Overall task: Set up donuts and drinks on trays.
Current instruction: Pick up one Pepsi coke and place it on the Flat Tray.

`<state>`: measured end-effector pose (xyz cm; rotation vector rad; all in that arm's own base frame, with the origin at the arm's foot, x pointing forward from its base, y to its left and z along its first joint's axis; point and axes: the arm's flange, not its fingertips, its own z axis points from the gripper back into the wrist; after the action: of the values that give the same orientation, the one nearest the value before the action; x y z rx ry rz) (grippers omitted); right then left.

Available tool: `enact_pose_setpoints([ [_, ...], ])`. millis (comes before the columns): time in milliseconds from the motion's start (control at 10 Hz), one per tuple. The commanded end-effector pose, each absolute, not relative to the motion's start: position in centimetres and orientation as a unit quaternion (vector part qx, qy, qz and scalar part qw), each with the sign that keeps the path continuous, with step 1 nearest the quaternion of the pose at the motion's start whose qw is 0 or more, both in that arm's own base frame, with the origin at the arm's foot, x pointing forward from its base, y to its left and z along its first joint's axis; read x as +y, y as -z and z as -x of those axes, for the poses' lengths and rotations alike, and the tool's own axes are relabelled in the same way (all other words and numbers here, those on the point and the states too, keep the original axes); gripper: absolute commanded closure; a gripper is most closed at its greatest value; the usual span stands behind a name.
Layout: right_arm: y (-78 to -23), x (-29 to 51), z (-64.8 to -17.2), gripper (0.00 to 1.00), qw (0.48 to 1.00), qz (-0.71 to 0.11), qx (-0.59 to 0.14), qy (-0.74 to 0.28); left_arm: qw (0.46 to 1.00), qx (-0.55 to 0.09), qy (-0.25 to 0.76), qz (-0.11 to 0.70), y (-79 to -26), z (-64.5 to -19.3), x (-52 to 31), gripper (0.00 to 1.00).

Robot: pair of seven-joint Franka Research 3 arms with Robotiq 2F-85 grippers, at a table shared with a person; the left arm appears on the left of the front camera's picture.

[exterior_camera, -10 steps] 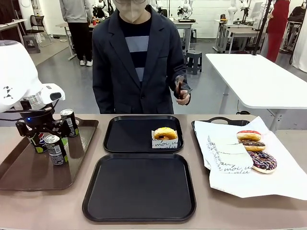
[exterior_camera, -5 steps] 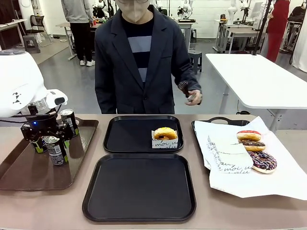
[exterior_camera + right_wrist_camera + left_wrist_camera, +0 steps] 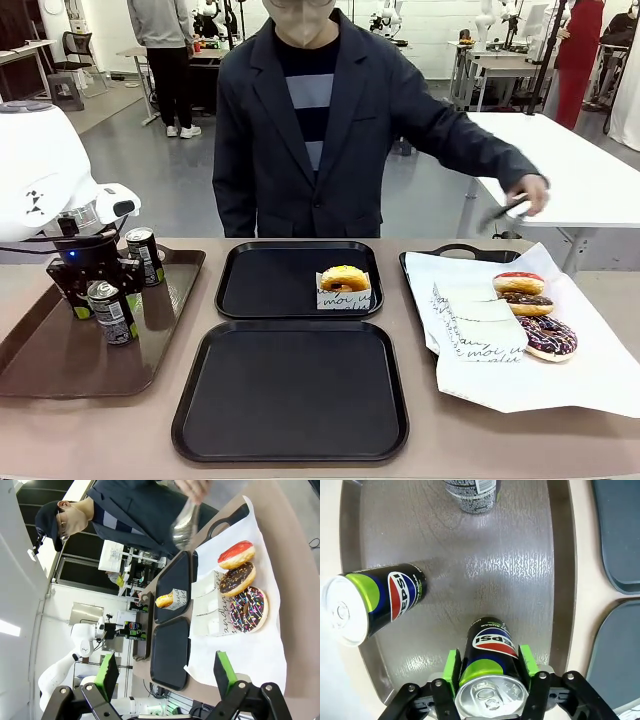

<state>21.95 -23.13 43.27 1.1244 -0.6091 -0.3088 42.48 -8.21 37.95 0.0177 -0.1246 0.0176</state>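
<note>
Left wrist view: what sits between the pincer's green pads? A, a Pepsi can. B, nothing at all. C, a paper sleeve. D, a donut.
A: the pads of the left pincer press both sides of a Pepsi can standing on the brown tray.

Left arm [image 3: 45, 175] comes in from the robot's left, wrist turned straight down, w/ the left gripper [image 3: 490, 664] set low. Its green pads [image 3: 452, 663] sit flush on opposite sides of an upright can [image 3: 492, 647], jaws closed on it. Right gripper [image 3: 165, 672] hangs high & tilted, green pads far apart, jaws wide w/ nothing btw them.
</note>
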Motion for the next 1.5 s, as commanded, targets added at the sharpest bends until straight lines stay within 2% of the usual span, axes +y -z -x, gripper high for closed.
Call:
enact_pose_setpoints([
  [0, -43.5, -23.3, -22.3, 0.0, 0.783, -0.53, -0.296, 0.139, 0.997, -0.068, -0.025, -0.03, -38.0, -42.5, -8.1, 0.62],
  [400, -43.5, -23.3, -22.3, 0.0, 0.783, -0.53, -0.296, 0.139, 0.996, -0.076, -0.039, -0.034, -40.2, -42.2, -8.4, 0.98],
  [900, -43.5, -23.3, -22.3, 0.0, 0.783, -0.53, -0.296, 0.139, 0.992, -0.124, -0.036, -0.018, -49.6, -37.9, -10.0, 0.98],
  [1400, -43.5, -23.3, -22.3, 0.0, 0.783, -0.53, -0.296, 0.139, 0.992, -0.124, -0.027, -0.015, -50.6, -37.4, -9.6, 0.98],
])
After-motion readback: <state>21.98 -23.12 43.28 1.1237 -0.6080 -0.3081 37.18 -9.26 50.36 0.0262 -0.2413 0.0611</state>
